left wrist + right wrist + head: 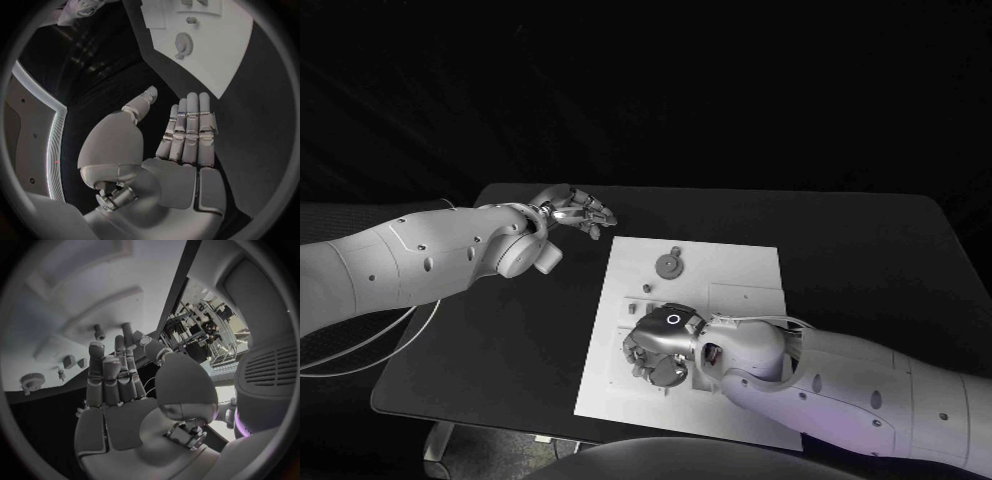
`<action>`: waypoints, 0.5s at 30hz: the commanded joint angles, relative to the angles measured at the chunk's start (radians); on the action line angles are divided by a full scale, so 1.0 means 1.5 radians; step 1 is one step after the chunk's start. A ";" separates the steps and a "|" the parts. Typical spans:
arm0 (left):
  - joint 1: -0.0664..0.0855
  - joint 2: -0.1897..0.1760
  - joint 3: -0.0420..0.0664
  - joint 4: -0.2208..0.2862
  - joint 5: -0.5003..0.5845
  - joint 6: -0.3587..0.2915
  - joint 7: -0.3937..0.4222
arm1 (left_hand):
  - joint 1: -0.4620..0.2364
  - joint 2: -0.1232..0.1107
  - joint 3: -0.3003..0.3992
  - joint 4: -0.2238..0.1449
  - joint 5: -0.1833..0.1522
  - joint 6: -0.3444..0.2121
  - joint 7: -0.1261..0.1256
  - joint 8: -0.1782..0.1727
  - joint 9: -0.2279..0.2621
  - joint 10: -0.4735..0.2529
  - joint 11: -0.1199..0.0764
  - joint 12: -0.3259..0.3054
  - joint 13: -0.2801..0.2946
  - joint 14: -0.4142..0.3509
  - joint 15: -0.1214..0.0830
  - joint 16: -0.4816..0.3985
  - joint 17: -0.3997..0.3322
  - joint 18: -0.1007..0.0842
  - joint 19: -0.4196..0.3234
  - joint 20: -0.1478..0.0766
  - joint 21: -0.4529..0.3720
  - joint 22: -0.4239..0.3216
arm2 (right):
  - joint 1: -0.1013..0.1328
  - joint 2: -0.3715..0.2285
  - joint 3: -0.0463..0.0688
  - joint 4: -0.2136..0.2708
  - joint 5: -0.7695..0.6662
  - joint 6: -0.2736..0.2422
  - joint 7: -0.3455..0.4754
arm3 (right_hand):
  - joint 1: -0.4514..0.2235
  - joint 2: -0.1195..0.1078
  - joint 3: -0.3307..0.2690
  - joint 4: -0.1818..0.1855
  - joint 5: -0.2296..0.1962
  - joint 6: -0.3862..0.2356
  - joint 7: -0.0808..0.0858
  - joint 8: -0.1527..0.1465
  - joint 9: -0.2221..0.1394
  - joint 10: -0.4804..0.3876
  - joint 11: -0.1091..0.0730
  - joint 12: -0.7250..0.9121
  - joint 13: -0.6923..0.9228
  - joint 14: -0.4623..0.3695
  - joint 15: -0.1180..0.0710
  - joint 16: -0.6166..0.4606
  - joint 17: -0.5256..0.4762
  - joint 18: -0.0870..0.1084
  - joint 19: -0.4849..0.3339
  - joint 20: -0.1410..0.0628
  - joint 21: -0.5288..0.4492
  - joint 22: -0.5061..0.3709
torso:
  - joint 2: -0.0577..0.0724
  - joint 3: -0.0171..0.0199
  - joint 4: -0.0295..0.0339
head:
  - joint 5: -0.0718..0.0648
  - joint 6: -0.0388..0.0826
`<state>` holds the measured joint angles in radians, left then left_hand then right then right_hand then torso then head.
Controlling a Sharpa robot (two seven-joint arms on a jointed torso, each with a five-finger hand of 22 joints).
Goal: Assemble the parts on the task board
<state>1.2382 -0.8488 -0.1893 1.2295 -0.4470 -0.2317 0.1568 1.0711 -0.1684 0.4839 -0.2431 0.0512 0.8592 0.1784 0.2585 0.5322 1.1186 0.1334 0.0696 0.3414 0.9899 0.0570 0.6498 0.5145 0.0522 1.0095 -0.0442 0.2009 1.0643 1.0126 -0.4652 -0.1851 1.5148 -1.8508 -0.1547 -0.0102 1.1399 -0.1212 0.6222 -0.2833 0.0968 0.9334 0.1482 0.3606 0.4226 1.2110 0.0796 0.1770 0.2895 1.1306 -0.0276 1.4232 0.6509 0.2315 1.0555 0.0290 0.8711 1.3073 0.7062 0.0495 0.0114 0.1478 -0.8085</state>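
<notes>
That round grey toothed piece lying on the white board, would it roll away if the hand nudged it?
Probably not: the gear lies flat on the task board, so a nudge would likely slide it. It looks rigid. Being thin, it may be awkward to lift.

A robotics lab: black drapes hang behind the black table (877,240), a white board (733,270) lies on it, and cluttered equipment racks (206,322) stand beyond the table.
</notes>
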 commanded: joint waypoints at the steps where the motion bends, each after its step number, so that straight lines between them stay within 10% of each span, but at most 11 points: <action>1: 0.001 0.001 0.000 0.001 0.001 0.008 0.006 | 0.006 0.003 0.000 -0.002 -0.001 0.000 0.001 0.002 -0.001 -0.002 0.003 0.000 -0.001 0.005 0.000 -0.003 0.001 0.005 0.004 0.002 -0.004 0.001 | -0.001 -0.001 0.000 0.001 0.019 0.000 0.009 | -0.014 -0.016 -0.018 -0.001 0.000 -0.024 0.008 -0.013 -0.007 -0.012 0.004 -0.009 -0.003 -0.006 0.003 -0.001 0.002 0.020 -0.007 0.000 0.000 0.011 | 0.000 -0.0001 0.0003 | 0.000 0.000; 15: 0.001 -0.002 0.000 0.002 0.001 0.008 0.004 | 0.006 0.002 0.000 -0.002 -0.001 -0.002 0.001 0.002 -0.001 -0.004 0.004 0.000 -0.002 0.005 0.000 -0.005 0.003 0.005 0.004 0.002 -0.005 0.001 | -0.001 -0.003 -0.001 0.001 0.033 -0.013 0.002 | -0.037 -0.035 -0.064 0.006 0.001 -0.078 0.014 -0.038 -0.019 -0.054 0.023 -0.030 -0.015 -0.023 0.021 0.001 0.005 0.020 -0.020 0.004 -0.006 0.011 | 0.000 0.0000 0.0003 | -0.001 0.001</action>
<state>1.2382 -0.8515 -0.1893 1.2300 -0.4470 -0.2314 0.1557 1.0711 -0.1684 0.4839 -0.2431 0.0512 0.8592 0.1784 0.2585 0.5313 1.1148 0.1372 0.0696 0.3402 0.9899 0.0570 0.6460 0.5179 0.0514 1.0095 -0.0442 0.2008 1.0651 1.0119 -0.4689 -0.1858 1.5148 -1.8104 -0.1644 -0.0091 1.0886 -0.1724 0.5326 -0.2744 0.0968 0.8235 0.1701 0.3075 0.3951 1.1358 0.1146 0.1374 0.2675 1.1002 -0.0022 1.4232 0.6577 0.2314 1.0307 0.0359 0.8665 1.3073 0.7062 0.0494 0.0116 0.1469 -0.8077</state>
